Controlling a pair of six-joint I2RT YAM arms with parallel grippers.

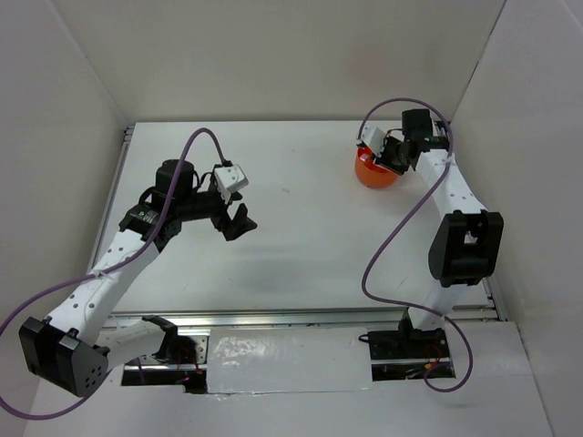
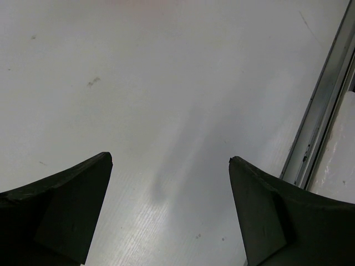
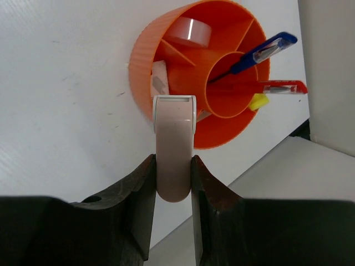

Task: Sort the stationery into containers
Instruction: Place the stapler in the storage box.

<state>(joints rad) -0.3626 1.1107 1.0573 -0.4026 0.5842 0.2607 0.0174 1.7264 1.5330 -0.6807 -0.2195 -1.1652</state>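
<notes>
Grip on the beige block (image 3: 173, 127) comes from the right tool (image 3: 173, 162), whose two fingers pinch its flat sides near the rounded lower end, leaving the white-edged upper end standing free. The block is held right at the side of the orange tub (image 3: 141, 61), which sits on the desk (image 3: 66, 111) at the far right; whether it is over the rim or just short of it I cannot tell. Inside the tub's compartments lie a white ring (image 3: 188, 30), a blue pen (image 3: 269, 49), a red pen (image 3: 283, 87) and something with a yellow cap (image 3: 258, 102). The block looks like hard, smooth plastic: light, stiff and unlikely to break, but slick enough to twist between the pads if squeezed off-centre, so the broad flat faces are the right place to hold it. The left tool (image 2: 170, 159) stands wide open above the desk, holding nothing
</notes>
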